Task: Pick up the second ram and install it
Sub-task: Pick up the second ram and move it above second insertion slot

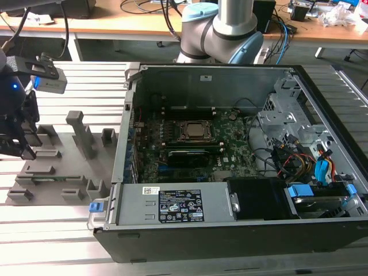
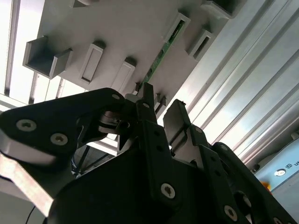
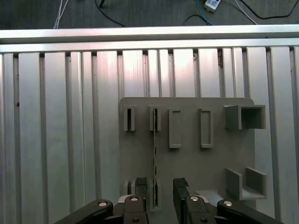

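In the first wrist view the gripper (image 3: 161,196) is seen poised over one edge of the grey fixture plate (image 3: 196,163), its two black fingers (image 3: 141,186) set apart with a clear gap between them. The second ram (image 3: 154,149), shown edge-on as a thin green strip, is stood in two slotted blocks on the fixture plate. Its near end is lined up within that gap, closer to one finger; whether it is touched cannot be told. The fixture plate is laid on a ribbed aluminium table (image 3: 56,140). In the exterior view an open computer case (image 1: 230,236) is placed to the exterior view's right of the fixture plate, its green motherboard (image 1: 230,135) exposed, and the arm's base (image 1: 230,29) is seen beyond.
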### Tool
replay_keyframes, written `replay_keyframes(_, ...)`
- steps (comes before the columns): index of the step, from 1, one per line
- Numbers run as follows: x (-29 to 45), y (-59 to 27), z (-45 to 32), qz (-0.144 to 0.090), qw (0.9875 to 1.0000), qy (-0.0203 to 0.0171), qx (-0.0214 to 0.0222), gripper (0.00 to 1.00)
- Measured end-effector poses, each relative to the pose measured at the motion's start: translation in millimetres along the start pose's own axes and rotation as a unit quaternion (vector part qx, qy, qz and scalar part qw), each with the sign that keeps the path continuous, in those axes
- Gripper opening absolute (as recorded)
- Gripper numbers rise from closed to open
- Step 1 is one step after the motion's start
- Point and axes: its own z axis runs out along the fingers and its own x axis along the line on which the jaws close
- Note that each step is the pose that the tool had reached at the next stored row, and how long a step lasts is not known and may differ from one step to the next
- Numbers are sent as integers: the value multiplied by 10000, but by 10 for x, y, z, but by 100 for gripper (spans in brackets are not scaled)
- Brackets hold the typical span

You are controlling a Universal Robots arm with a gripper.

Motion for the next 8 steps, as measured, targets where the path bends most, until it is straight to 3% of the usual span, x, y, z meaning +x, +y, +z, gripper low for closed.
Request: replay_keyframes(8,2,-4,87,-11,10000,1,0,36)
